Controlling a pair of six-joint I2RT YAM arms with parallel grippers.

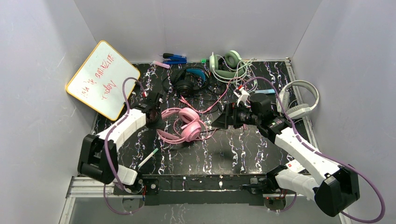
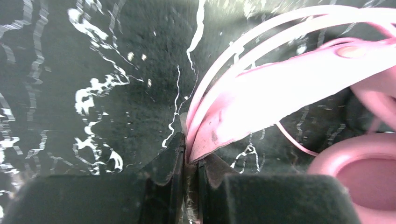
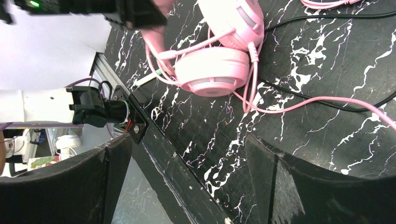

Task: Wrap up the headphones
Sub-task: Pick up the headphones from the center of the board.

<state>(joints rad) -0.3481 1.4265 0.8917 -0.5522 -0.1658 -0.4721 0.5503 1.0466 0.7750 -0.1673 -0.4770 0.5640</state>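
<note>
My left pincer (image 2: 189, 157) is clamped on the pink headphones (image 1: 184, 123). Its jaws are almost together, with the thin edge of the headband pinched between them, as the left wrist view shows plainly.

The pink headphones lie near the middle of the counter (image 1: 243, 149), cups folded close to each other, just right of that pincer. I judge them light. The band looks like springy plastic that will flex and could slip from a narrow pinch. The cups are padded and soft, so they would make a poor hold. The pink cord (image 1: 211, 106) is thin and limp. It trails off to the right and back in loose loops, crossing a black lead, so I expect it to snag or drag if I pull it fast. My plan would be to keep the band as the anchor and take the cord close to where it leaves the cup.

My right pincer (image 1: 223, 120) hangs just right of the cups with its jaws spread wide, holding nothing and touching nothing. From its wrist camera I see the pink cups and cord lying beyond the two open fingers.

Farther back sit the black-and-blue headphones (image 1: 189, 80) and a pale green pair (image 1: 226, 65). The white-grey headphones (image 1: 299, 100) lie at the right edge. A whiteboard (image 1: 103, 79) leans at the left.
</note>
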